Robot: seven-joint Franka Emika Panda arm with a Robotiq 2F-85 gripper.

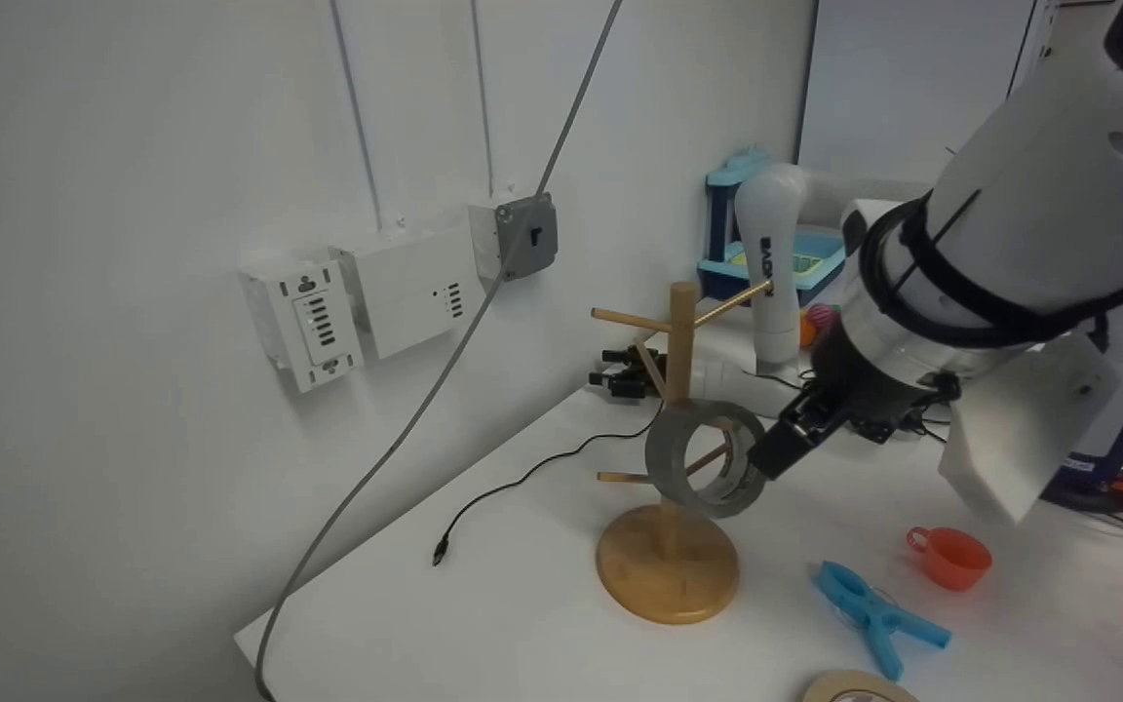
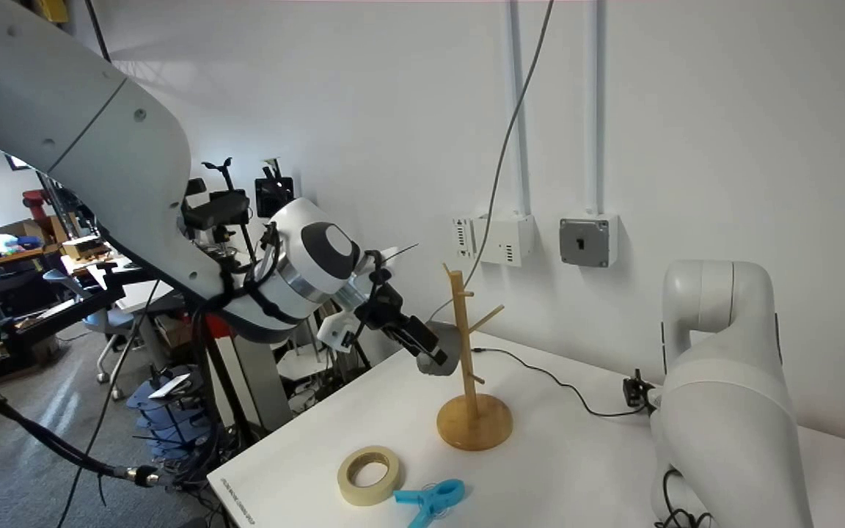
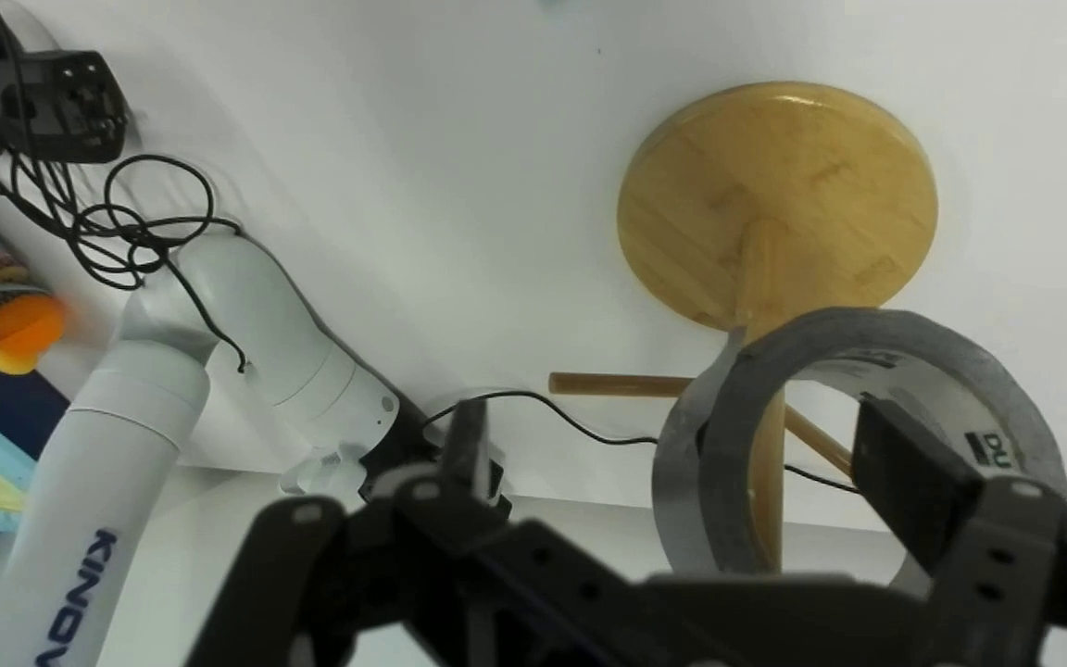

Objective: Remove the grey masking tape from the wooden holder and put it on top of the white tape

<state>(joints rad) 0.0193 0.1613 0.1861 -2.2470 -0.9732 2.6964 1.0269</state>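
The grey masking tape (image 1: 669, 460) hangs on a lower peg of the wooden holder (image 1: 669, 570). It also shows in an exterior view (image 2: 446, 343) and in the wrist view (image 3: 735, 463). The holder stands upright on the table, its round base plain in the wrist view (image 3: 779, 176). My gripper (image 3: 682, 443) is open; one finger overlaps the ring's open centre, the other is outside it, apart from the roll. In both exterior views the gripper (image 1: 778, 453) (image 2: 428, 343) is right beside the tape. The white tape, a cream roll (image 2: 349, 469), lies flat on the table, partly cut off in an exterior view (image 1: 820, 690).
A blue clamp (image 1: 869, 614) lies by the white tape, with a red cup (image 1: 953, 561) near it. A second white robot arm (image 2: 723, 411) stands at the table. A black cable (image 1: 532, 471) runs behind the holder near the wall (image 1: 133, 292).
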